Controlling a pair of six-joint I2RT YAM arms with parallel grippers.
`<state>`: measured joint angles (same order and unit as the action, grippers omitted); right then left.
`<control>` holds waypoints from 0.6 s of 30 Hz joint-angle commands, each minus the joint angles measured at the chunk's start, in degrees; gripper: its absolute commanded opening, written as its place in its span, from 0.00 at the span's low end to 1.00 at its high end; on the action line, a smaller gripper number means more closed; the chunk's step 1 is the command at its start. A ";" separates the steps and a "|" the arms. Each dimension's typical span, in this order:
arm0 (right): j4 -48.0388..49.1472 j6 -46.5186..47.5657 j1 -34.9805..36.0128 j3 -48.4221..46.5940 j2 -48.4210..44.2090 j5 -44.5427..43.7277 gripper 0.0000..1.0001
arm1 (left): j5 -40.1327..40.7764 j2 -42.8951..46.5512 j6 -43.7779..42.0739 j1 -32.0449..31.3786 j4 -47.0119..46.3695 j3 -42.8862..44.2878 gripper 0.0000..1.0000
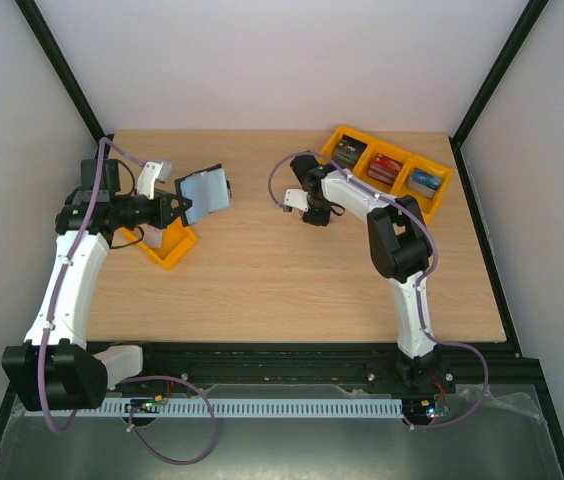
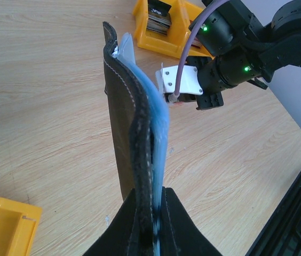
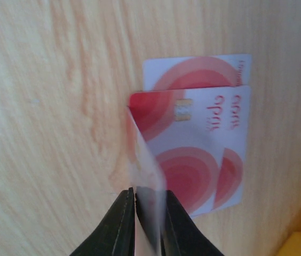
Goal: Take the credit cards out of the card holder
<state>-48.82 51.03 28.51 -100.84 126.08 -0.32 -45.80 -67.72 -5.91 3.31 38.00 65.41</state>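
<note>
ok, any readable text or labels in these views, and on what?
Top credit card: red sideways lettering, maybe "opus", too blurred to be sure.
Credit card beneath: tiny edge print, unreadable.
Card stacks in yellow tray: too small to read.
Card holder: no text visible.

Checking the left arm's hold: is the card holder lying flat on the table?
No, the left gripper clamps the card holder upright above the table.
</note>
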 commanded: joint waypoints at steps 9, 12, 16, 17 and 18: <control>15.16 0.02 -1.84 2.84 -6.69 -10.59 0.46 | -1.15 0.38 -0.40 0.82 -0.92 -0.28 0.02; 19.10 0.21 -2.01 4.19 -9.11 -12.43 0.60 | -1.56 -0.84 -0.48 0.82 -1.01 0.05 0.02; 22.51 -2.35 -2.06 4.35 -12.36 -14.00 0.64 | -2.45 -1.79 -0.10 0.56 -0.89 0.41 0.02; 23.69 -4.15 -2.06 5.07 -13.89 -13.12 0.64 | -2.67 -1.80 -0.07 0.29 -0.95 0.17 0.02; 25.34 -6.18 -2.06 6.23 -15.58 -11.84 0.64 | -2.70 -1.80 -0.06 0.04 -1.07 -0.10 0.02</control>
<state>-30.33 49.95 26.65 -96.88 117.25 -11.20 -46.46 -69.12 -5.93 3.79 38.00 65.41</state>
